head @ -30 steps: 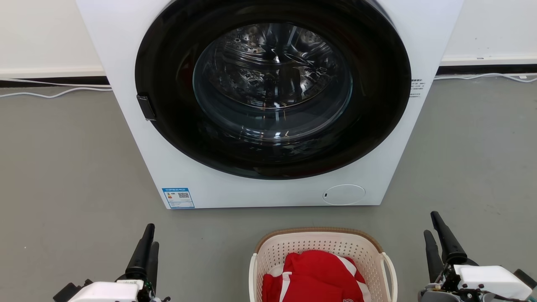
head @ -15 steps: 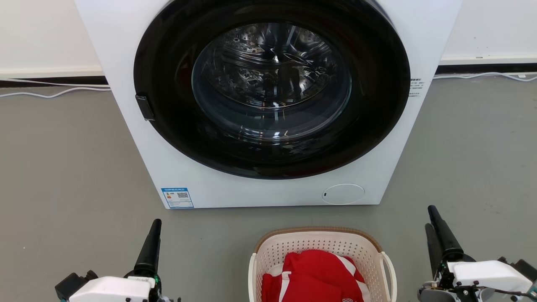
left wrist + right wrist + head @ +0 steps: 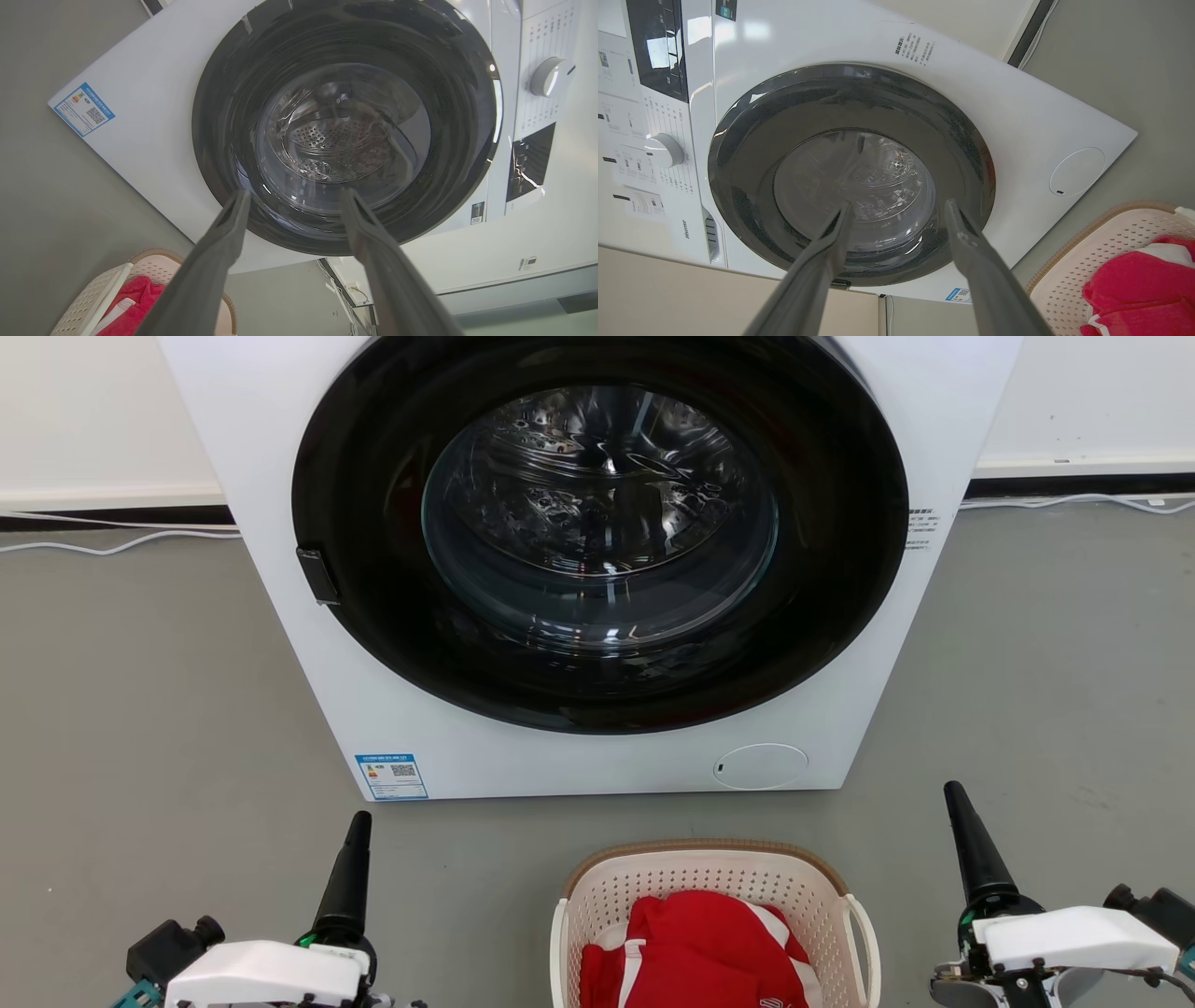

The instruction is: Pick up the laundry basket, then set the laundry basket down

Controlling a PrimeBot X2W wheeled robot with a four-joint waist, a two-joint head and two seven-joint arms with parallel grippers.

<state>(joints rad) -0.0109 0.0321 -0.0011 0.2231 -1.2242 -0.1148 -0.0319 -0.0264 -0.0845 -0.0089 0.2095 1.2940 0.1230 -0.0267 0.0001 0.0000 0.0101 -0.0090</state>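
The laundry basket sits on the grey floor, in front of the washing machine and between the two arms. The bottom edge of the head view cuts it off, so its near side cannot be seen. Red and white clothes lie inside it and hide its bottom.

The left gripper is off to the basket's left and does not touch it. Its two fingers are spread wide apart with nothing between them. The right gripper is off to the basket's right, spread wide too and holding nothing.

From the head, each gripper looks like just one dark finger, because the other finger hides behind it. The top of the machine is cut off. The words on its blue sticker are too small to read.
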